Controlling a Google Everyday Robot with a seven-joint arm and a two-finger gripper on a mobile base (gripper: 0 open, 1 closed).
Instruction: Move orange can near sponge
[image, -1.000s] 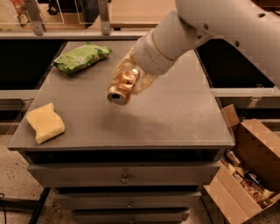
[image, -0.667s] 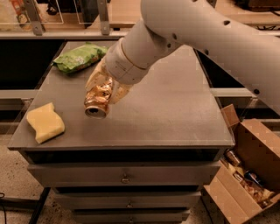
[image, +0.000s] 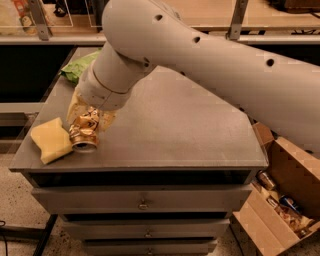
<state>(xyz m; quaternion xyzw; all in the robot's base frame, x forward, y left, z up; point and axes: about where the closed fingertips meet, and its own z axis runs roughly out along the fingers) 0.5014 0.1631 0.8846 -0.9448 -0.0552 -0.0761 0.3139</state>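
The orange can (image: 84, 134) is shiny orange-gold with a silver top that faces the camera. It is tilted and sits low at the front left of the grey table (image: 175, 130). My gripper (image: 90, 117) is shut on the can, its pale fingers on either side of it. The pale yellow sponge (image: 51, 140) lies at the table's front left corner, right beside the can on its left. I cannot tell whether the can rests on the table or whether it touches the sponge.
A green crinkly snack bag (image: 79, 66) lies at the table's back left, partly hidden by my arm (image: 210, 55). An open cardboard box (image: 280, 200) with several cans stands on the floor at the right. Drawers (image: 145, 204) run below the tabletop.
My gripper has carried the orange can from the table's middle to the front left and lower, ending right beside the sponge. The sponge and bag have not moved.
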